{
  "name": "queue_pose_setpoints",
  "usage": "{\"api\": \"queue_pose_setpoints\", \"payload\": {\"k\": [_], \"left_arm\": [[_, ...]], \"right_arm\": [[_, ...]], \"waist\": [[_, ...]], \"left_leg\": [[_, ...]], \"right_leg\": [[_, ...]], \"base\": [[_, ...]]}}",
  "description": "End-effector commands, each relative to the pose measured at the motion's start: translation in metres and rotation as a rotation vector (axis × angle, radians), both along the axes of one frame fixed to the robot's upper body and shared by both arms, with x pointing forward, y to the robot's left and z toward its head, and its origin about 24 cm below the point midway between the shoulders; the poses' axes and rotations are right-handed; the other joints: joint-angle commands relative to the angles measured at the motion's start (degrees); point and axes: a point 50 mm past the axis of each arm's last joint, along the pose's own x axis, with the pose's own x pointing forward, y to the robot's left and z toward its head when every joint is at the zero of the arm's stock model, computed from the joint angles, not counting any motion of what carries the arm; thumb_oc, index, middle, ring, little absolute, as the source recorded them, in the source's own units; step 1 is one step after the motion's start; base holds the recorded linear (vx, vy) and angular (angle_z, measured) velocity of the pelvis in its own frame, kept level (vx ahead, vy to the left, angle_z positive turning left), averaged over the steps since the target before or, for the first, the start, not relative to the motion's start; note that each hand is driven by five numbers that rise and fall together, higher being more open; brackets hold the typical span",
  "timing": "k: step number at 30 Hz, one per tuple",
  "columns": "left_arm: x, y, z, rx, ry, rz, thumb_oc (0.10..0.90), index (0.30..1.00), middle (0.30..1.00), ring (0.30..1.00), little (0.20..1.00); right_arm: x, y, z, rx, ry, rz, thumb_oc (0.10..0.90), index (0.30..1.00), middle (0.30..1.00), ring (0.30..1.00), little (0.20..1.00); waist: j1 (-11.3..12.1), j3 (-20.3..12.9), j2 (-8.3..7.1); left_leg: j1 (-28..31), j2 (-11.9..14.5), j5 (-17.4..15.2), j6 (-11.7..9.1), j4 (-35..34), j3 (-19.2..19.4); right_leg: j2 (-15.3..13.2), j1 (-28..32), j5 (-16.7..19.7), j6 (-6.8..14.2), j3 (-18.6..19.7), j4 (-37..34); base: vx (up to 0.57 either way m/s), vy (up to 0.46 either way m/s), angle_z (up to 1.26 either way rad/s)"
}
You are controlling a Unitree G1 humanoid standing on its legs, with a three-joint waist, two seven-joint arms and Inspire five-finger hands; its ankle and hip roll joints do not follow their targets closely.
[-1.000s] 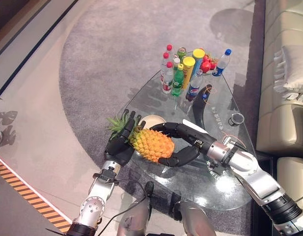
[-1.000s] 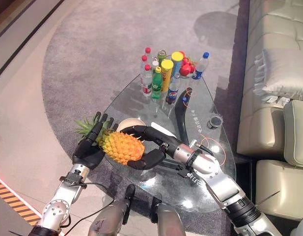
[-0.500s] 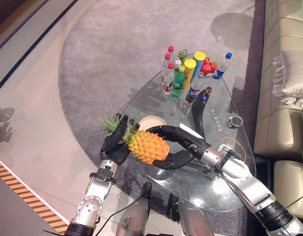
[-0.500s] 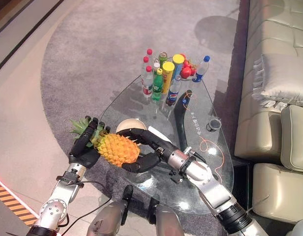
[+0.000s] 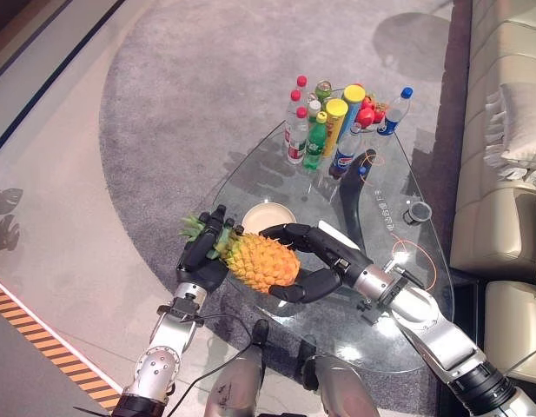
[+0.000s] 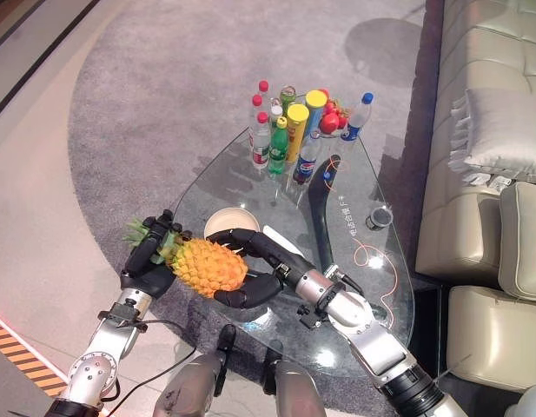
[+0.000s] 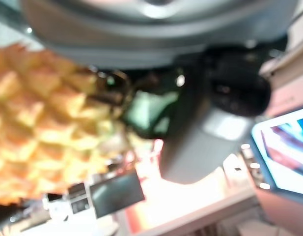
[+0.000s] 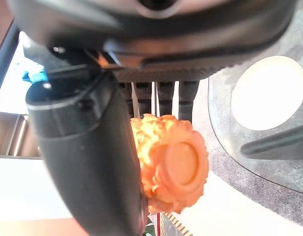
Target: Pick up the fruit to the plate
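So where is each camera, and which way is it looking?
Left eye view: on the head, looking down at the glass table; both arms show, holding the pineapple.
Right eye view: beside it, same scene, with the plate.
Left wrist view: on the left arm, close to the pineapple's skin.
Right wrist view: on the right arm, along the right hand to the pineapple's base.
All four share the pineapple.

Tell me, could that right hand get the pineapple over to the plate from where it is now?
Probably yes. The right hand is curled round the pineapple, with the left hand at its leafy end. The plate lies just beyond on the glass table, and nothing stands between them.
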Motion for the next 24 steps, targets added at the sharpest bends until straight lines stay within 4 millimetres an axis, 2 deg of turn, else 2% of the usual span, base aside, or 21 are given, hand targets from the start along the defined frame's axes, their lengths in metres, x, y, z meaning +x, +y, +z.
{"api": "queue_pose_setpoints", "payload": {"k": [1, 3, 4, 5, 17, 24], "left_arm": [[-0.006, -0.031, 0.046, -0.141, -0.302, -0.143, 0.1, 0.3, 0.3, 0.3, 0.2], [-0.006, -0.03, 0.047, -0.144, -0.306, -0.136, 0.1, 0.3, 0.3, 0.3, 0.2], [-0.006, -0.029, 0.047, -0.144, -0.307, -0.133, 0.1, 0.3, 0.3, 0.3, 0.2], [-0.006, -0.029, 0.047, -0.145, -0.311, -0.129, 0.1, 0.3, 0.3, 0.3, 0.2], [-0.005, -0.026, 0.049, -0.14, -0.328, -0.098, 0.1, 0.3, 0.3, 0.3, 0.2], [-0.004, -0.017, 0.05, -0.112, -0.341, -0.046, 0.1, 0.3, 0.3, 0.3, 0.2]], "right_arm": [[-0.001, 0.017, 0.048, 0.212, -0.228, 0.002, 0.1, 0.3, 0.3, 0.3, 0.2], [-0.001, 0.016, 0.047, 0.214, -0.214, -0.016, 0.1, 0.3, 0.3, 0.3, 0.2], [0.0, 0.015, 0.046, 0.219, -0.206, -0.024, 0.243, 0.422, 0.422, 0.422, 0.343], [0.0, 0.015, 0.044, 0.216, -0.2, -0.034, 0.8, 0.9, 0.9, 0.9, 0.9], [0.003, 0.011, 0.038, 0.202, -0.181, -0.089, 0.8, 0.9, 0.9, 0.9, 0.9], [0.004, 0.002, 0.033, 0.209, -0.177, -0.157, 0.8, 0.9, 0.9, 0.9, 0.9]], "waist": [[-1.34, -3.15, -0.52], [-1.4, -3.13, -0.5], [-1.41, -3.1, -0.52], [-1.41, -3.1, -0.56], [-1.51, -2.83, -0.63], [-1.8, -3.19, -0.52]], "left_leg": [[-0.12, -2.81, -5.21, 0.64, 6.04, 0.31], [-0.08, -2.75, -5.24, 0.64, 5.99, 0.47], [-0.07, -2.73, -5.23, 0.66, 5.98, 0.52], [-0.06, -2.7, -5.24, 0.67, 5.92, 0.65], [0.15, -2.63, -5.35, 0.73, 5.91, 1.55], [0.67, -2.61, -5.57, 0.89, 5.65, 2.64]], "right_leg": [[1.08, 5.51, 4.23, 1.86, 2.97, -8.19], [1.02, 5.45, 4.21, 1.91, 2.87, -8.14], [0.97, 5.44, 4.2, 1.91, 2.77, -8.11], [0.93, 5.38, 4.19, 1.95, 2.67, -8.09], [0.5, 5.58, 4.3, 2.1, 2.16, -8.23], [0.04, 5.86, 4.41, 2.43, 1.86, -8.41]], "base": [[0.0, 0.0, 0.0], [0.0, 0.0, 0.0], [0.0, 0.0, 0.0], [0.0, 0.0, 0.0], [0.0, 0.0, 0.0], [0.0, 0.0, 0.0]]}}
